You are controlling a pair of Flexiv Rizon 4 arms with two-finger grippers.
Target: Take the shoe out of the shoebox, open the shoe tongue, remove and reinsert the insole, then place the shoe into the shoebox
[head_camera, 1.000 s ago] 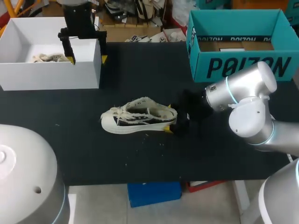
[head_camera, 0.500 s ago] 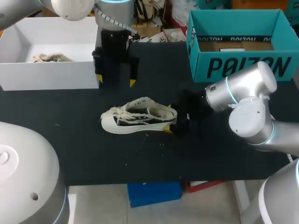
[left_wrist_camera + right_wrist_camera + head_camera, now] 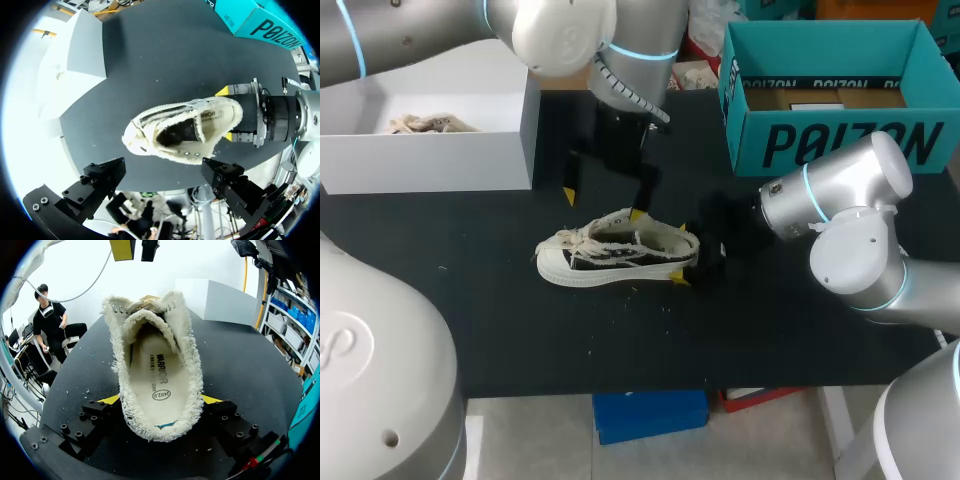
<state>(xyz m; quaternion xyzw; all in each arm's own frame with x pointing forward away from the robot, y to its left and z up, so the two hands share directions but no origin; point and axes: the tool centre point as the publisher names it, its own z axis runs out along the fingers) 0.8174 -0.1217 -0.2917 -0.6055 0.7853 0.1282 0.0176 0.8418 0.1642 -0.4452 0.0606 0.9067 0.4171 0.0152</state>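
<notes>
A cream low-top shoe (image 3: pixel 618 250) with frayed edges lies on its sole in the middle of the black table, toe to the left. My right gripper (image 3: pixel 692 255) is shut on its heel, one yellow tip on each side. The right wrist view looks into the shoe (image 3: pixel 157 375), with the pale insole (image 3: pixel 159 367) lying inside and the gripper (image 3: pixel 160 400) clamping the heel. My left gripper (image 3: pixel 602 205) hangs open just above and behind the shoe's mid-part. In the left wrist view the shoe (image 3: pixel 180 130) lies ahead of its spread black fingers (image 3: pixel 100 180), with nothing between them.
A white box (image 3: pixel 430 150) stands at the back left with another cream shoe (image 3: pixel 425 124) inside. An open teal shoebox (image 3: pixel 840 140) stands at the back right. Small cream fibres are scattered on the table in front of the shoe.
My left arm has swung from over the white box rightward and forward, and now hovers over the shoe. The right arm and the shoe have stayed put.
</notes>
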